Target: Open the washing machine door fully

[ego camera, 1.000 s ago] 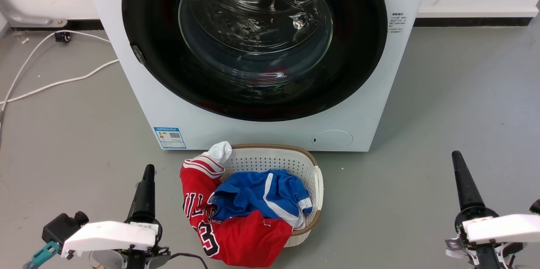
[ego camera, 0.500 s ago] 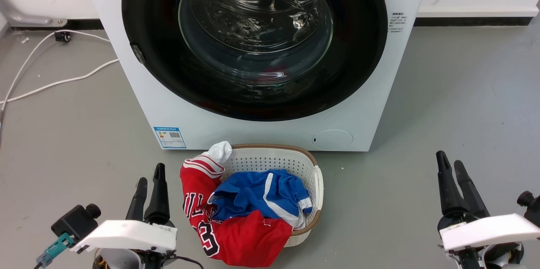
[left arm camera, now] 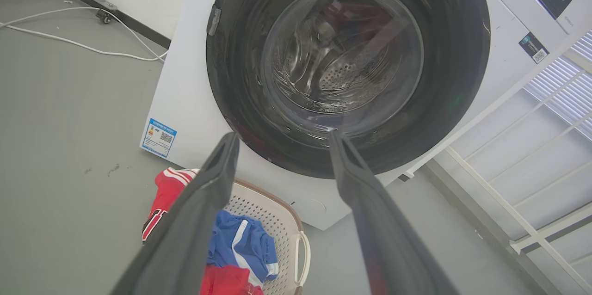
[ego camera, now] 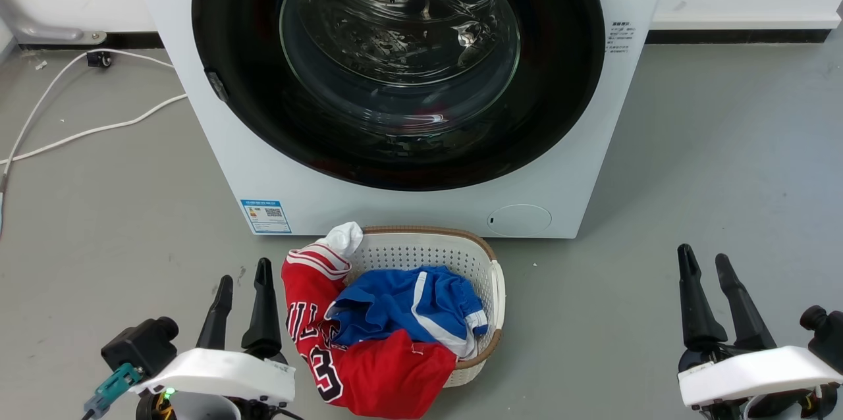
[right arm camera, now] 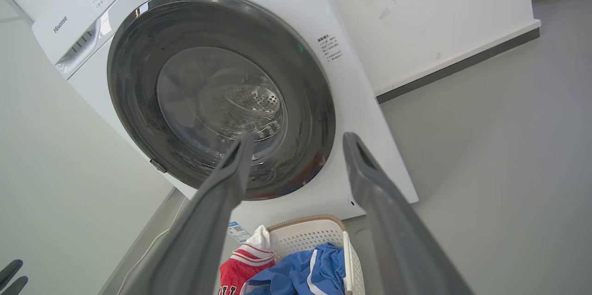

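Black washing machine door [ego camera: 398,64] is seen closed at twelve o'clock; left gripper [ego camera: 244,274] and right gripper [ego camera: 703,257] are held spread.

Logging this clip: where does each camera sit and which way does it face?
Head view: on the head, facing forward-down at washing machine door, laundry basket; left gripper, right gripper at bottom corners.
Left wrist view: on left wrist, along its fingers toward the door.
Right wrist view: likewise on right wrist, past its fingers.
Shared: all show door and basket.

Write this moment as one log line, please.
washing machine door: closed | left gripper: open, empty | right gripper: open, empty | laundry basket: in front of door
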You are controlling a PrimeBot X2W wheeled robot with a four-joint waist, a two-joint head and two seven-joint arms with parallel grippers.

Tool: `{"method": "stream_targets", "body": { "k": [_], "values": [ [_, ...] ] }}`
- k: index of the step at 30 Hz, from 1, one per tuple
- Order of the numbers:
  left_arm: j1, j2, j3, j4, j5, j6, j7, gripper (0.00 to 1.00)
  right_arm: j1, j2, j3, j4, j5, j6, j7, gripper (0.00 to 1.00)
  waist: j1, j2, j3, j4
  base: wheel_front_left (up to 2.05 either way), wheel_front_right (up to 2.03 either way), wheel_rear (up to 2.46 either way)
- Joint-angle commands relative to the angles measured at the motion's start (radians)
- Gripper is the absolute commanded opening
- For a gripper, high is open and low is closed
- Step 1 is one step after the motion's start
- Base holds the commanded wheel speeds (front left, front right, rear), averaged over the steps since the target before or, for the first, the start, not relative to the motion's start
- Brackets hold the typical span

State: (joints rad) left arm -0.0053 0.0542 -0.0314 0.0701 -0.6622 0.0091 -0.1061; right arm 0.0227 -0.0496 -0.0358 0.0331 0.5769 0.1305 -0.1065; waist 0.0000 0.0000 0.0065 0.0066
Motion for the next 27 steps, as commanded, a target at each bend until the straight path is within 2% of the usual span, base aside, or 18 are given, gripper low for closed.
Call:
{"method": "stream_targets", "body": {
  "k": [1, 27],
  "values": [
    [0.001, 0.009, -0.011, -0.018, 0.043, 0.007, -0.013, 1.0, -0.001, -0.002, 0.003, -0.023, -0.039, 0.0, -0.013, 1.0, 0.0, 0.0, -0.001, 0.0, 0.0, 0.0, 0.0],
    [0.031, 0.02, -0.061, -0.038, 0.315, 0.042, -0.08, 1.0, 0.04, -0.001, -0.007, -0.072, -0.26, 0.0, -0.081, 1.0, 0.0, 0.0, -0.002, 0.002, 0.0, 0.0, 0.0]
  ]
}}
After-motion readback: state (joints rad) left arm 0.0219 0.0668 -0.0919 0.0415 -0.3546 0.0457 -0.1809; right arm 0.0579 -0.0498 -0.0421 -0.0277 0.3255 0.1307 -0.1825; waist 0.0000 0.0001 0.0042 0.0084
